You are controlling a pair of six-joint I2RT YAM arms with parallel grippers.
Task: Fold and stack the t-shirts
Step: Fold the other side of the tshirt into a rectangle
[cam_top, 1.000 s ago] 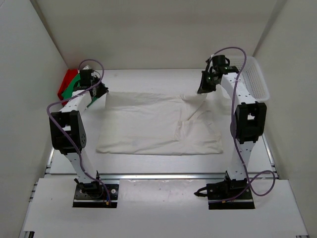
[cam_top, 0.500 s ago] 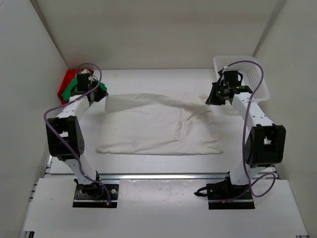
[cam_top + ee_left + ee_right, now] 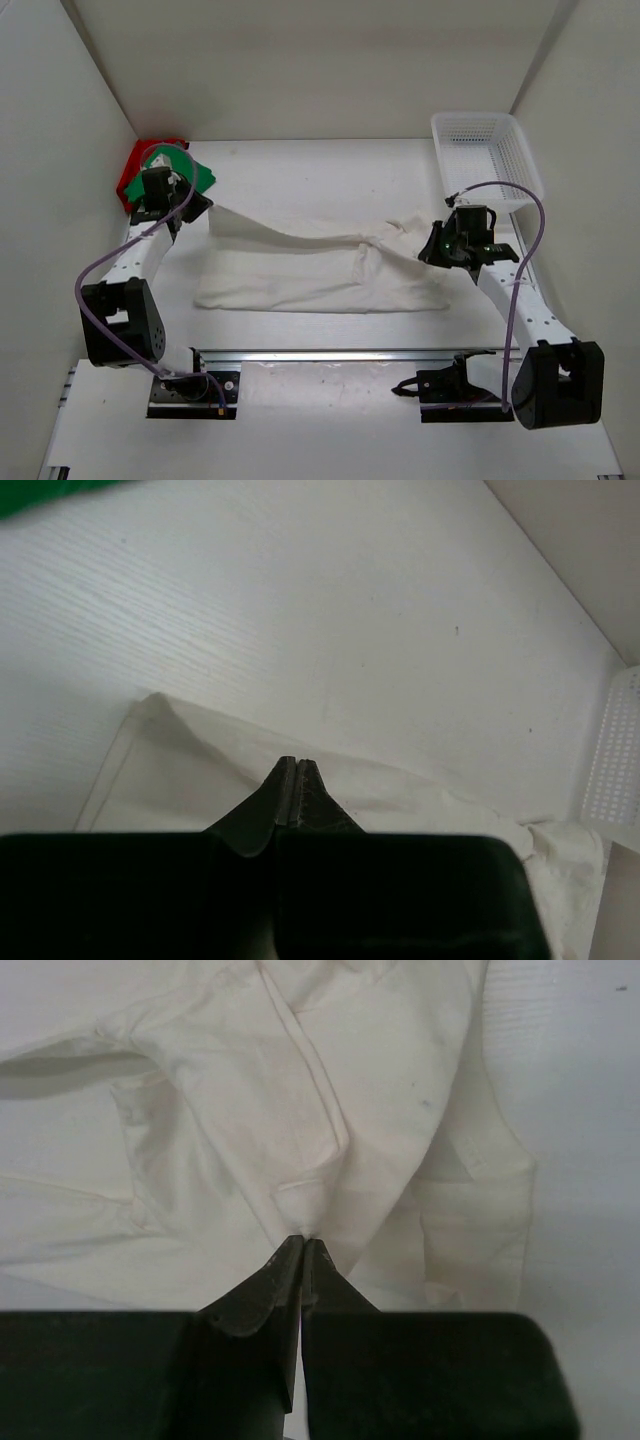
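Overhead view of a white worktop [image 3: 320, 170] enclosed by pale walls, with two robot arms reaching out from its near edge.

Closest to the arms, a large white t-shirt [image 3: 290, 285] lies flat across the middle of the worktop, its near hem straight and smooth. Its far edge is raised off the surface in a sagging ridge strung between the two arms.

On the right, the right gripper [image 3: 432, 248] sits low beside the shirt. Its wrist camera shows the jaws pressed together on a pinch of white cloth, with wrinkles fanning away from the tips.

A little farther back on the left, the left gripper [image 3: 203, 207] meets the shirt's far left corner. Its jaws are also together, and the cloth runs right up to the tips, so they appear to be clamped on that corner. Holding both far corners lets the arms carry the far edge toward the near hem, which looks like a fold in progress.

In the far left corner, a green t-shirt [image 3: 203, 174] rests against a red t-shirt [image 3: 138, 165], set aside from the folding area. A white mesh basket [image 3: 485, 150] stands in the far right corner.
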